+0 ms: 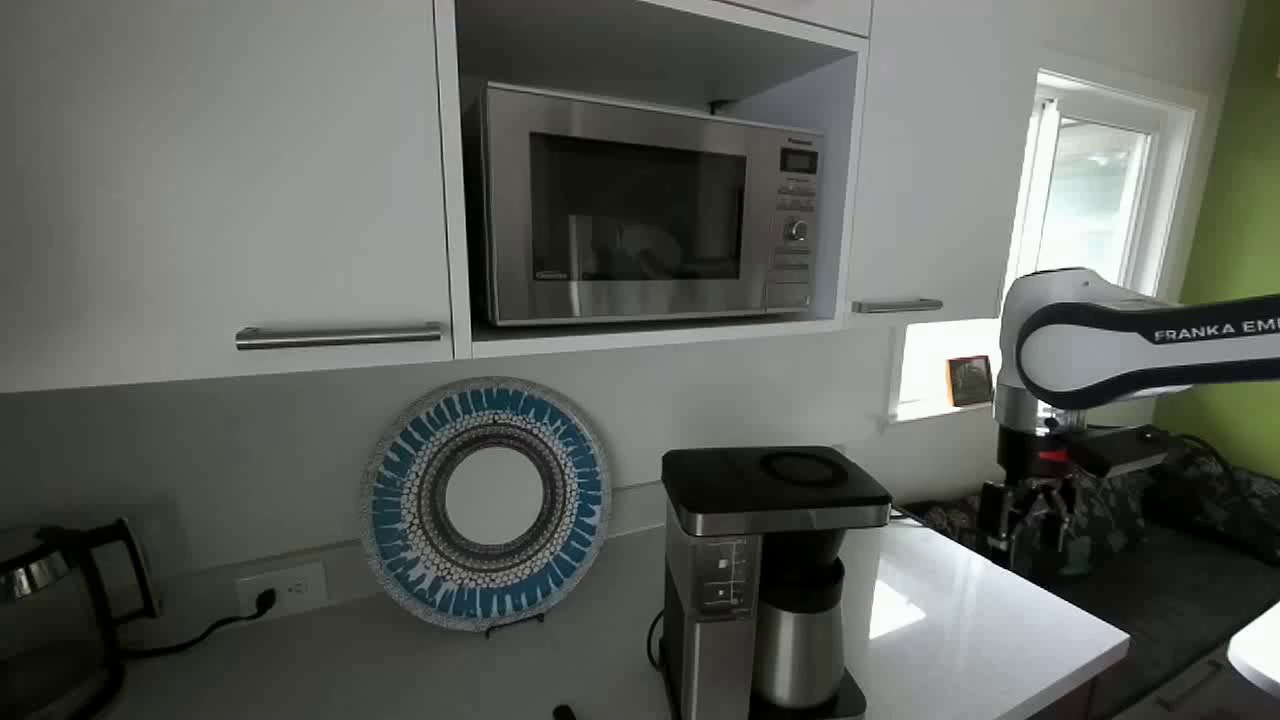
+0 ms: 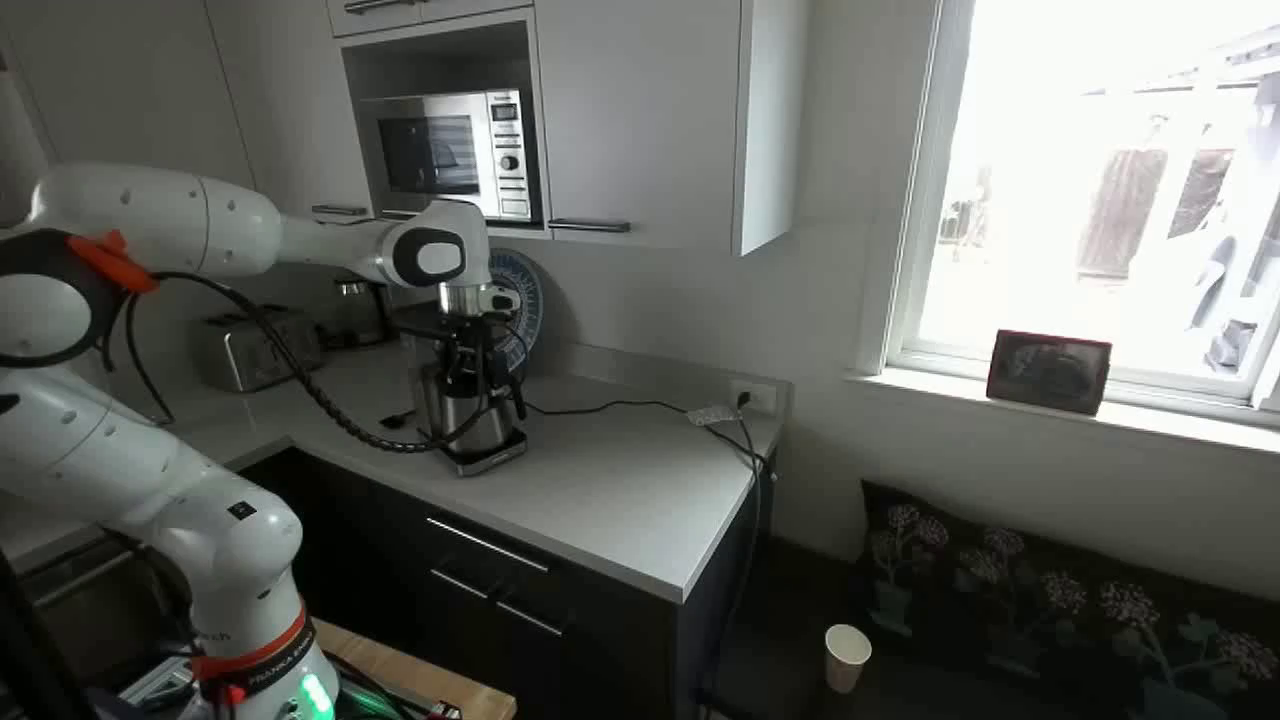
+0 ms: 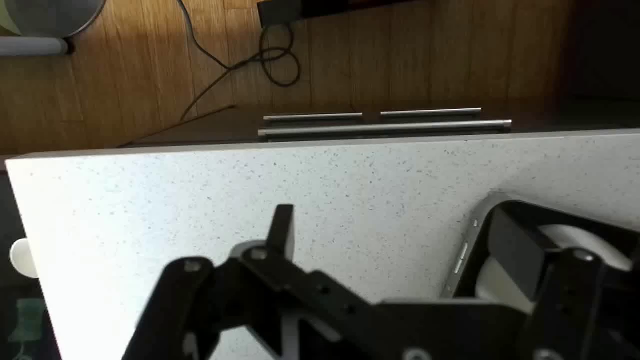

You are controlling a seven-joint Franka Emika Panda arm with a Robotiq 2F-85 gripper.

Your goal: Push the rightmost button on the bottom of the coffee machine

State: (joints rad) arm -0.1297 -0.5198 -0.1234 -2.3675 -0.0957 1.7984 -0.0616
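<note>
The coffee machine (image 1: 712,640) stands upright on the counter, a boxy body with a flat dark top and a steel carafe (image 1: 798,645) under it. In the wrist view its base (image 3: 480,212) lies at the right, with several small pale buttons (image 3: 461,257) along the rim; which is rightmost I cannot tell for certain. My gripper (image 3: 400,235) is open, fingers wide apart, nothing between them but a view of counter and base edge. One dark finger (image 3: 515,255) overlaps the base there. In an exterior view the gripper (image 1: 1032,540) hangs right of the machine, pointing down, apart from it.
A steel microwave (image 1: 640,300) sits in the cabinet above. A round blue plate (image 1: 390,500) leans on the wall, and a dark kettle (image 1: 40,640) is left of it. A toaster (image 2: 255,350) stands behind the arm. The white counter (image 3: 350,190) ends at a straight front edge.
</note>
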